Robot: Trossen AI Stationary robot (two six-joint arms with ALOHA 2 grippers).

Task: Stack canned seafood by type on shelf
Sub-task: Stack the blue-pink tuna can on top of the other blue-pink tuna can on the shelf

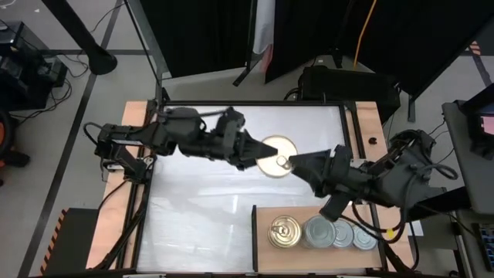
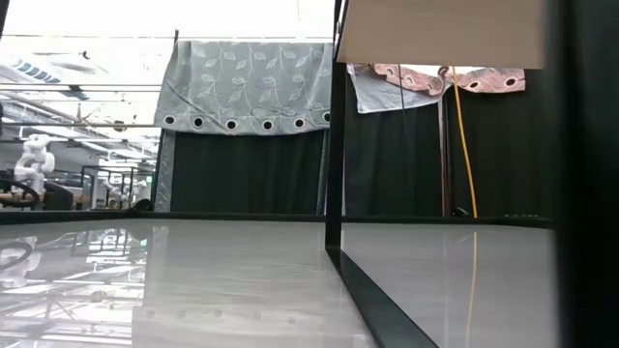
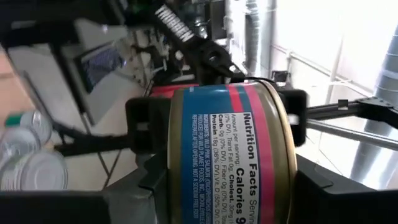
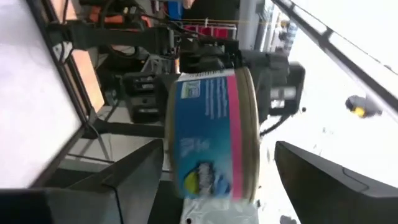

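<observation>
Mid-air over the middle of the white bench [image 1: 208, 208], the left end effector [image 1: 258, 153] is clamped on a gold-topped can [image 1: 278, 154], its blue-and-pink label filling the left wrist view. The right end effector [image 1: 297, 164] sits right at the can's other side, fingers [image 4: 124, 180] spread either side, not gripping. On the shelf [image 1: 266, 212] wait a gold tin [image 1: 284, 232] and silver tins [image 1: 340, 233].

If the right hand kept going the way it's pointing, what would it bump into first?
Probably the gold-topped can held by the left hand: the right hand points straight at it, with its fingers apart on either side.
</observation>
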